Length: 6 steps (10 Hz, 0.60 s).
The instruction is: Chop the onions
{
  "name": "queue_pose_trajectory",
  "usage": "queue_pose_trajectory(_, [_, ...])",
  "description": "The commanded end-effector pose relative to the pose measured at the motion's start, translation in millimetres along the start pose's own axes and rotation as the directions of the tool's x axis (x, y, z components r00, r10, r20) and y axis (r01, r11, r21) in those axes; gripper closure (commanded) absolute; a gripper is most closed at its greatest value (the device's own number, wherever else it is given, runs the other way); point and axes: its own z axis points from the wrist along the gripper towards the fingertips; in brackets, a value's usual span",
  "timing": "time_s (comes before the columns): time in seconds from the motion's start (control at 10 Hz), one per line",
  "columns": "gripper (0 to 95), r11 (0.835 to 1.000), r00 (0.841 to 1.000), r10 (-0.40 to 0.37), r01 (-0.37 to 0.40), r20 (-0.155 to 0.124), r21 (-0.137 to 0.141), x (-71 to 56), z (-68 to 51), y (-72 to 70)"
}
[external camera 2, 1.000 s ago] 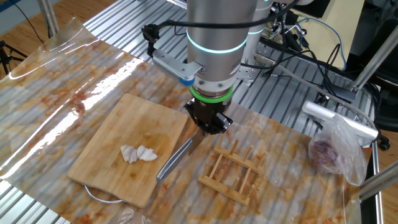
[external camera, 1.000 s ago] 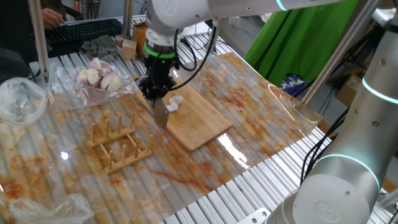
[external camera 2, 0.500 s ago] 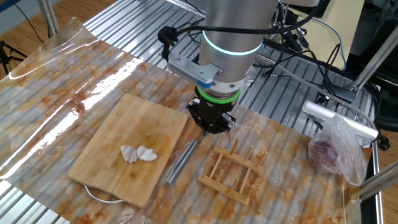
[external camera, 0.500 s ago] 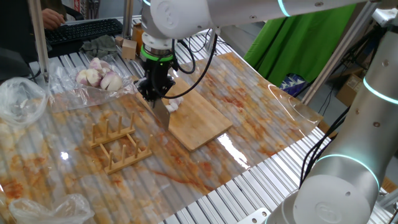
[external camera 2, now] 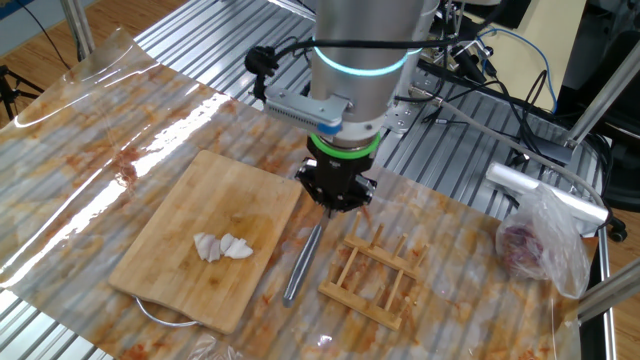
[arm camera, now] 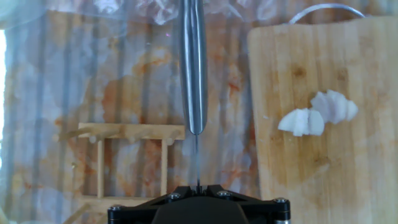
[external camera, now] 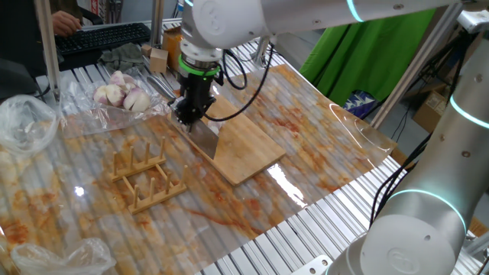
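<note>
Gripper [external camera 2: 337,203] points straight down, jaws pressed tight on the knife [external camera 2: 303,263], blade edge-down so it's prob. set up for a chop. Onions [external camera 2: 223,246] sit on the cutting board [external camera 2: 190,225], off to the blade's side, not under it. Blade hangs over bare table btwn the board edge and the wooden rack [external camera 2: 373,275]; narrow lane, rack close w/ little slack. Open room lies boardward.
</note>
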Motion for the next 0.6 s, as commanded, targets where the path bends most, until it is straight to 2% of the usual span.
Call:
queue_pose_trajectory(0.1, [95.0,0.999,0.999,0.051,-0.051,-0.01,0.001,-2.2,0.3,1.2])
queue_pose_trajectory(0.2, [95.0,0.998,0.998,0.059,-0.059,-0.011,0.001,-2.2,0.3,1.2])
queue_pose_trajectory(0.4, [95.0,0.996,0.996,0.085,-0.085,-0.006,0.008,-1.6,0.2,24.4])
queue_pose_trajectory(0.5, [95.0,0.996,0.996,0.088,-0.088,-0.006,0.008,-1.4,0.6,28.5])
queue_pose_trajectory(0.6, [95.0,0.995,0.995,0.103,-0.103,-0.006,0.006,0.0,1.3,42.0])
